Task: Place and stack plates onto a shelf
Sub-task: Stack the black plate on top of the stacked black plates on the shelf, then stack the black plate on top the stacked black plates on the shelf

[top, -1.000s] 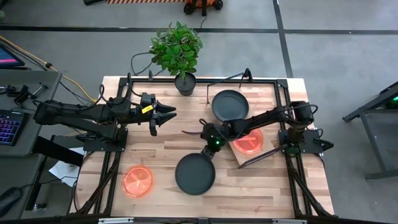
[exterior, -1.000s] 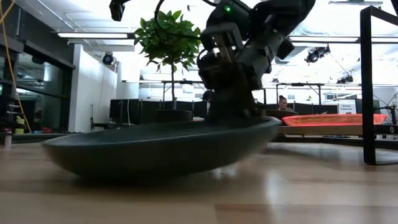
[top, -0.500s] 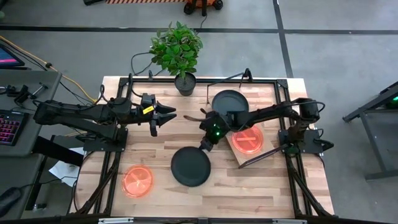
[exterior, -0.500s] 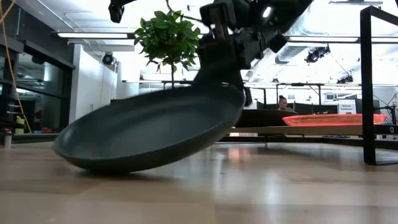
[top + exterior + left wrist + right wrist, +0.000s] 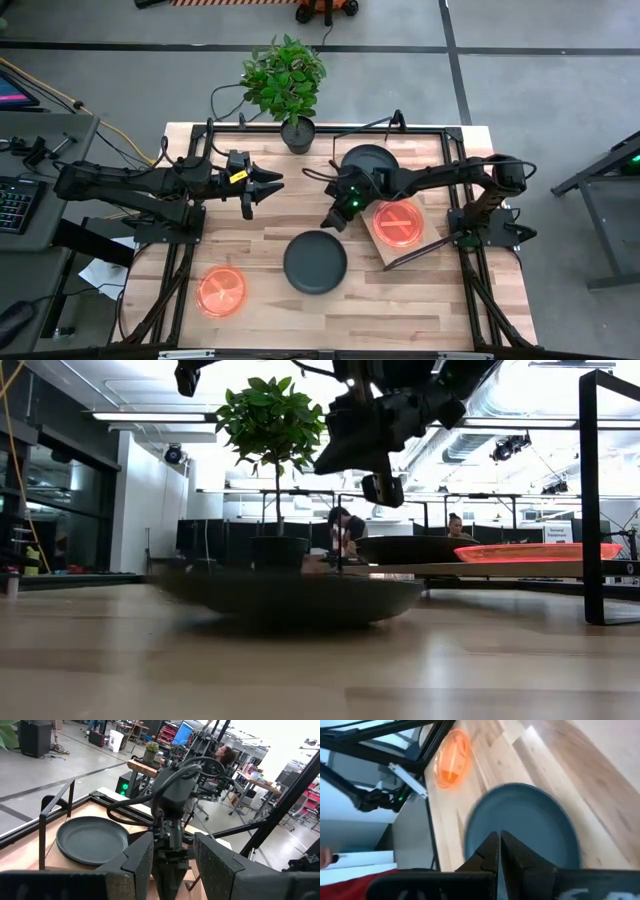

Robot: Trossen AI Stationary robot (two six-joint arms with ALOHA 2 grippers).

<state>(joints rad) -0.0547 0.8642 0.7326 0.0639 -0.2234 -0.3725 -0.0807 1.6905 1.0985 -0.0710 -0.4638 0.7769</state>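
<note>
Surface: planked tabletop [image 5: 260, 230] | dark grey plate [image 5: 315, 262] flat, mid-table near edge | right gripper [image 5: 333, 219] above it, fingers pressed together, empty | shelf [image 5: 437, 222] right: grey plate [image 5: 366, 160], orange plate [image 5: 397, 223] | left gripper [image 5: 262, 187] spread, idle left | room: potted plant [image 5: 286, 82] far.

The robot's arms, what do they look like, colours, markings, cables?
Both arms are dark, slim and jointed. The left hand has two broad, flat black fingers and a yellow tag behind it. The right hand narrows to thin dark fingers, and a green light glows on its wrist. Black cables loop along both arms.
</note>
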